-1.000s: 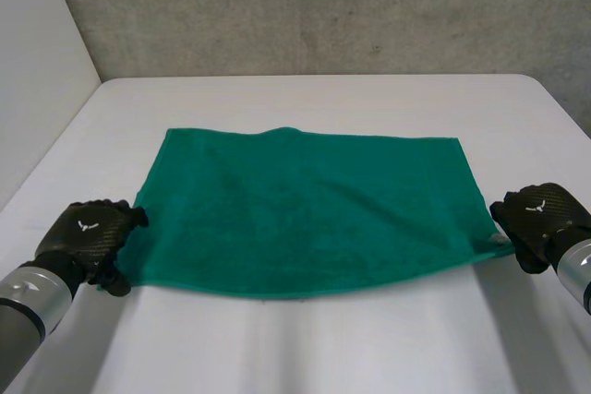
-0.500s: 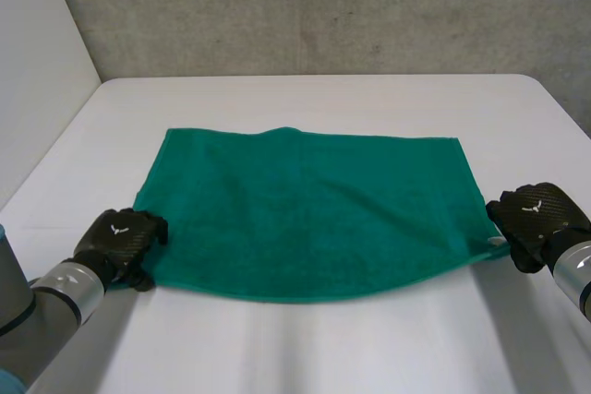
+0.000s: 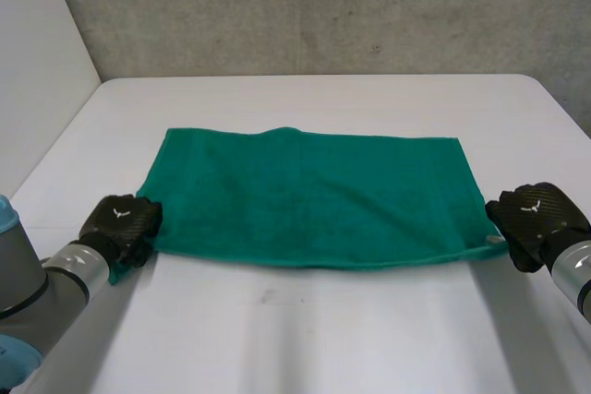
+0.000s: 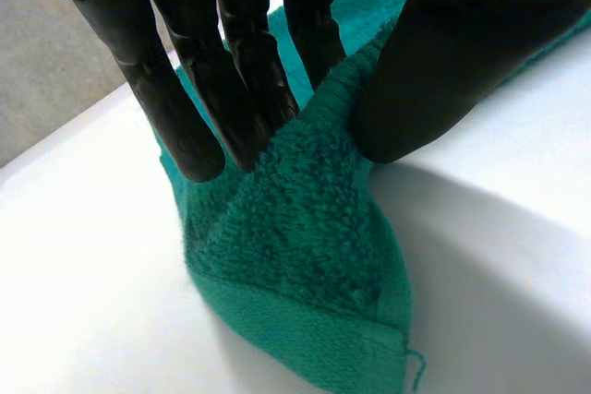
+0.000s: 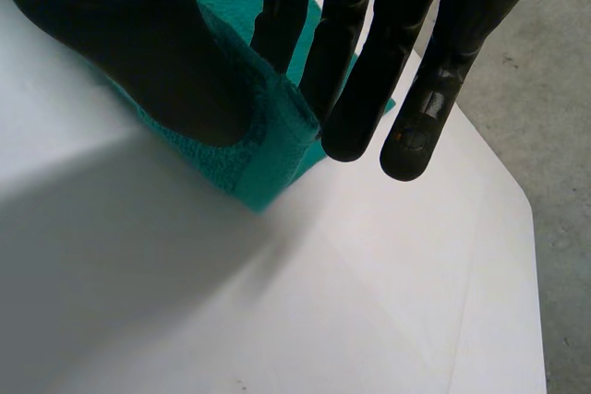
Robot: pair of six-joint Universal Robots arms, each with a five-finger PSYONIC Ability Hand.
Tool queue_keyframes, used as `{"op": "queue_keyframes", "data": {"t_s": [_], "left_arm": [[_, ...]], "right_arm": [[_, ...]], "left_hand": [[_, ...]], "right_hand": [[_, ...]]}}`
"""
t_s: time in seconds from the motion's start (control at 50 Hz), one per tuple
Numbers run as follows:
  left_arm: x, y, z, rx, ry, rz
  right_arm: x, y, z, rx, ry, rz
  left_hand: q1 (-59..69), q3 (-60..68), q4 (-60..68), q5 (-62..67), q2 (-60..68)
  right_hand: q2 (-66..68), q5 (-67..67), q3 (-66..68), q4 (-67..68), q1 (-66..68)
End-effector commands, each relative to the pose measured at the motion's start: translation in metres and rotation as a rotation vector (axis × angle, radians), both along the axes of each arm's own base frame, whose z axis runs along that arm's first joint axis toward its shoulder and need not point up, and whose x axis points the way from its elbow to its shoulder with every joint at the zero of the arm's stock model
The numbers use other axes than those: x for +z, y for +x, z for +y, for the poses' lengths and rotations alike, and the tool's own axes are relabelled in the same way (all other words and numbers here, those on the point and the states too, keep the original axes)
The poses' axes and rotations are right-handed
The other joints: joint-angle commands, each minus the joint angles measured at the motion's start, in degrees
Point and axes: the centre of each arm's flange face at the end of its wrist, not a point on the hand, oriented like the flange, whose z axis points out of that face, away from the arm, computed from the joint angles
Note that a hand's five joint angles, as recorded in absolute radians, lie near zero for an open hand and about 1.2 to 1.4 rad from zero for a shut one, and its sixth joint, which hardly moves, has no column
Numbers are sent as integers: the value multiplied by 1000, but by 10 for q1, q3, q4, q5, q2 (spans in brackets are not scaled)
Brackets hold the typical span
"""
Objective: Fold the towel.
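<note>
White table [image 3: 305,339], concrete wall [image 3: 323,6] behind; the green towel [image 3: 309,196] lies spread in the head view. Each wrist view shows the pinch: left hand [image 4: 240,53] on its near-left corner; right hand [image 5: 355,53] on its near-right.

White surface [image 3: 305,343], matte, its far right corner rounded; a faint dark smudge [image 3: 268,297] near its front middle; behind the far edge a grey concrete wall [image 3: 323,6], mottled, with a thin vertical seam and a small dark pit; a plain white panel [image 3: 37,62] stands along the left side and meets the concrete at a corner; light soft and even; right wrist view: rough grey concrete [image 5: 554,71] beyond the surface's edge, wall or floor unclear.
</note>
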Motion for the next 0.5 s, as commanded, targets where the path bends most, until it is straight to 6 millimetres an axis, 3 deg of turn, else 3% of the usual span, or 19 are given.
{"op": "queue_keyframes", "data": {"t_s": [0.02, 0.16, 0.2, 0.24, 0.28, 0.38, 0.5], "left_arm": [[32, 1, 17, -5, -45, 0], [48, 4, 58, -10, 59, -23], [49, 9, 79, -4, 164, -48], [48, 10, 84, -10, 192, -61], [47, 13, 95, -36, 264, -122], [48, 12, 92, -68, 247, -162], [52, 4, 52, -73, 83, -159]], "right_arm": [[6, 1, -1, 11, -2, 19], [5, 0, 25, 77, 159, 134], [3, -3, 42, 136, 257, 236], [-1, -14, 55, 182, 355, 351], [1, -21, 52, 176, 355, 388], [10, -30, 27, 91, 238, 373], [17, -21, -5, 23, 121, 234]], "left_hand": [[155, 121, 117, 144, 117], [155, 121, 117, 144, 117], [155, 121, 117, 144, 117], [155, 121, 117, 144, 117], [155, 121, 117, 144, 117], [155, 121, 117, 144, 117], [155, 121, 117, 144, 117]], "right_hand": [[125, 130, 121, 119, 238], [125, 130, 121, 119, 238], [125, 130, 121, 119, 238], [125, 130, 121, 119, 238], [125, 130, 121, 119, 238], [125, 130, 121, 119, 238], [125, 130, 121, 119, 238]]}}
